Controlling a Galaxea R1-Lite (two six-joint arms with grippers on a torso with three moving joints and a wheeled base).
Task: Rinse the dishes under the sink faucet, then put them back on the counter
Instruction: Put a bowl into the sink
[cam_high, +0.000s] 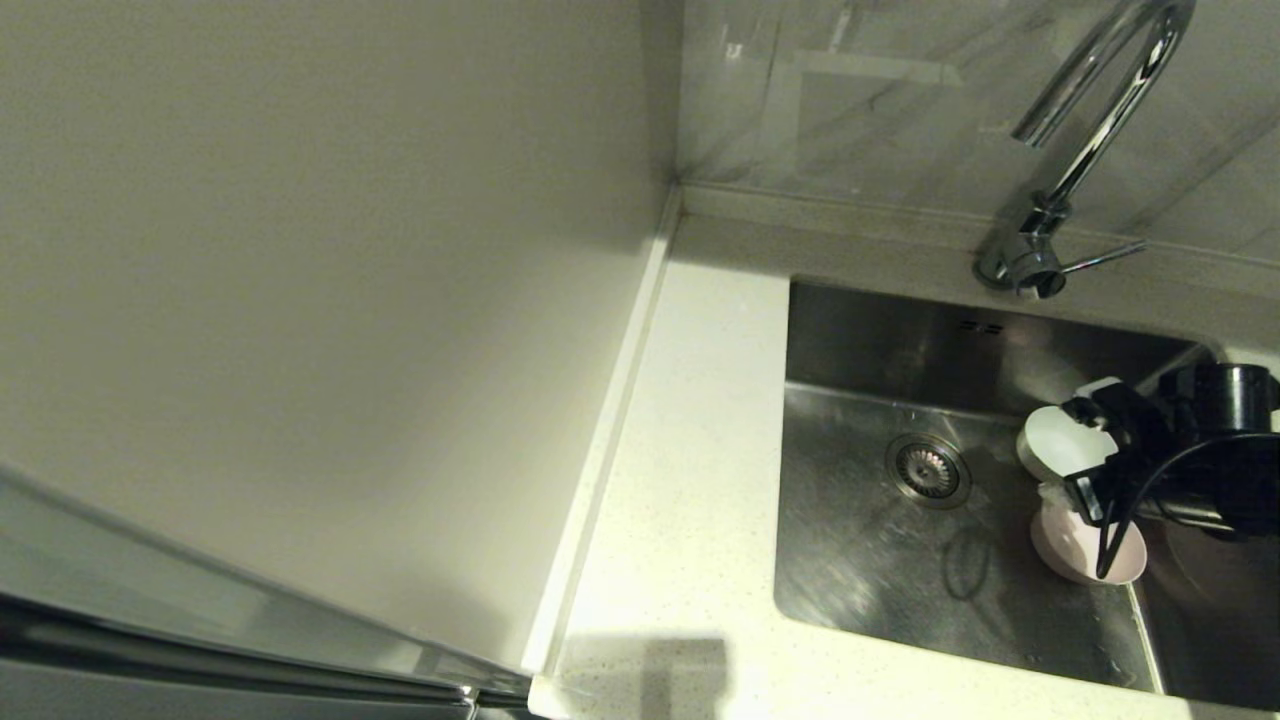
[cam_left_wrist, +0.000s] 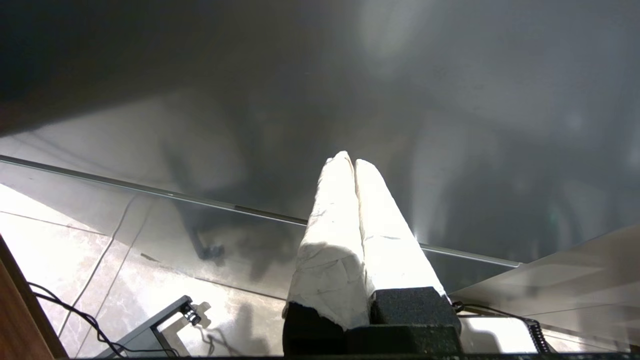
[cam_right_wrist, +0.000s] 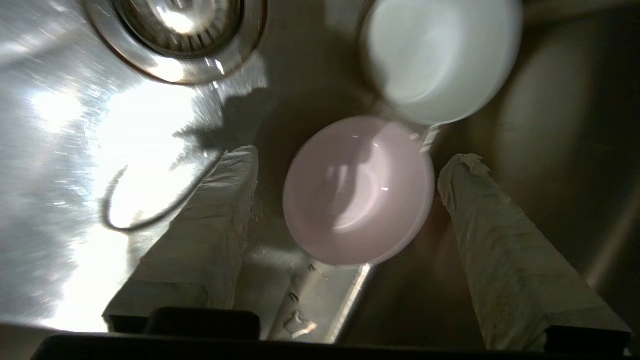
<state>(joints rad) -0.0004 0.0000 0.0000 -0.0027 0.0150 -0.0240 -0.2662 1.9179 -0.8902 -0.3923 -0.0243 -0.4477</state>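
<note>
The steel sink (cam_high: 860, 570) holds two of the dishes at its right side. The pale blue-grey bowl (cam_high: 1055, 440) (cam_right_wrist: 440, 55) lies behind the pale pink bowl (cam_high: 1080, 550) (cam_right_wrist: 357, 192), which leans on a steel ridge. My right gripper (cam_high: 1085, 450) (cam_right_wrist: 355, 155) hangs open just above the pink bowl, one taped finger on each side and not touching it. The faucet (cam_high: 1090, 140) stands behind the sink with no water running. My left gripper (cam_left_wrist: 354, 160) is shut on nothing, parked away from the sink.
The white counter (cam_high: 690, 450) runs along the sink's left, with a raised rim against a tall pale panel (cam_high: 300, 280). The strainer drain (cam_high: 928, 468) (cam_right_wrist: 175, 30) lies left of the bowls. The ridge (cam_high: 1145, 640) is where the sink's floor meets its darker right wall. A black cable hangs from the right wrist.
</note>
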